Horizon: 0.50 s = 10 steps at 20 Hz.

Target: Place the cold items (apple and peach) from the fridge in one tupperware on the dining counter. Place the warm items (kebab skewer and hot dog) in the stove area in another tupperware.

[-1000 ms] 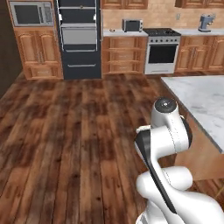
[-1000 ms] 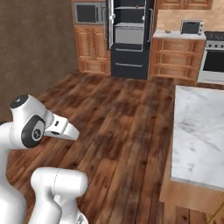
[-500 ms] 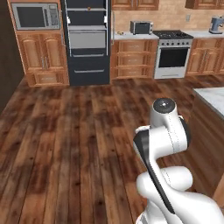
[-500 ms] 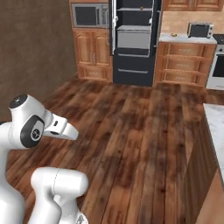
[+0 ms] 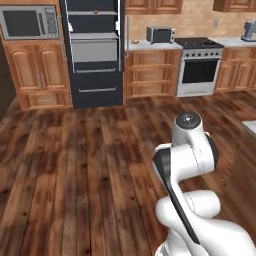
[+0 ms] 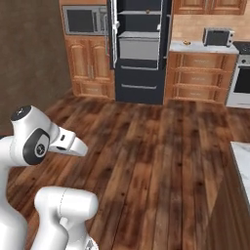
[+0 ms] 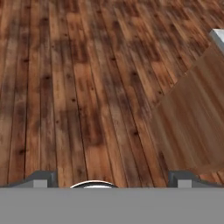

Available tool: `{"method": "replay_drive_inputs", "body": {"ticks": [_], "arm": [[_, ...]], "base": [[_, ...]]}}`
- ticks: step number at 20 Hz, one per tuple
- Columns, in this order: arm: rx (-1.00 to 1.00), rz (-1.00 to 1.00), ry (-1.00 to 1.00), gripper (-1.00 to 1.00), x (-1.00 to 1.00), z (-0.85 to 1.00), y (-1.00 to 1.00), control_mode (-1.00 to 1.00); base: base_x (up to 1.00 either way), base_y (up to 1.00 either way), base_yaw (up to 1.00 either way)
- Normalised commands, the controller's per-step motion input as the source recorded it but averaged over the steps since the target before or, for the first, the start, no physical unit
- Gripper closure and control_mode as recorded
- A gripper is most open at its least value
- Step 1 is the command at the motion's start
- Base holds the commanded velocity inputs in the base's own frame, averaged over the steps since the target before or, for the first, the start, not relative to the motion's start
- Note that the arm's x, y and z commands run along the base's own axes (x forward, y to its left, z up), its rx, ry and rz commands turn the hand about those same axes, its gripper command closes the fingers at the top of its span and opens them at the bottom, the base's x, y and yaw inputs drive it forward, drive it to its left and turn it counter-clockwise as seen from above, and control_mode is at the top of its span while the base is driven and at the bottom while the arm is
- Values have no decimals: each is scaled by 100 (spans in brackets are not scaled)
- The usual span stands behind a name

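Left base view: fridge (image 5: 95, 55) straight ahead at the back wall, black front, doors swung open, pale grey shelves and drawers showing inside. Can't make out any fruit in there at this size. Microwave (image 5: 29, 22) built into the wood cabinets just left of it. Right of the fridge: small silver toaster (image 5: 160, 34) on the pale wall countertop, then the stove (image 5: 201, 67) with its black oven window. Arm folded up in the lower right, over plank floor (image 5: 80, 165).

Right base view: same fridge slightly right of centre at top, same layout. Corner of the dining surface (image 6: 241, 163), white-grey marble on a wooden base, comes in at the right edge, well apart from the fridge.

Hand view: camera points down at the floor. Fingers (image 7: 41, 179) spread wide at the bottom corners, nothing between them. Wooden side of the dining surface at right, sliver of marble top at the upper right corner.
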Motion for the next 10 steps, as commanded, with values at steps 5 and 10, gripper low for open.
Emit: {"method": "replay_drive_inputs", "body": {"ticks": [5, 10], "arm": [[0, 0, 0, -100, 0, 0, 0, 100], [0, 0, 0, -100, 0, 0, 0, 100]], "base": [[100, 8, 0], [100, 11, 9]]}}
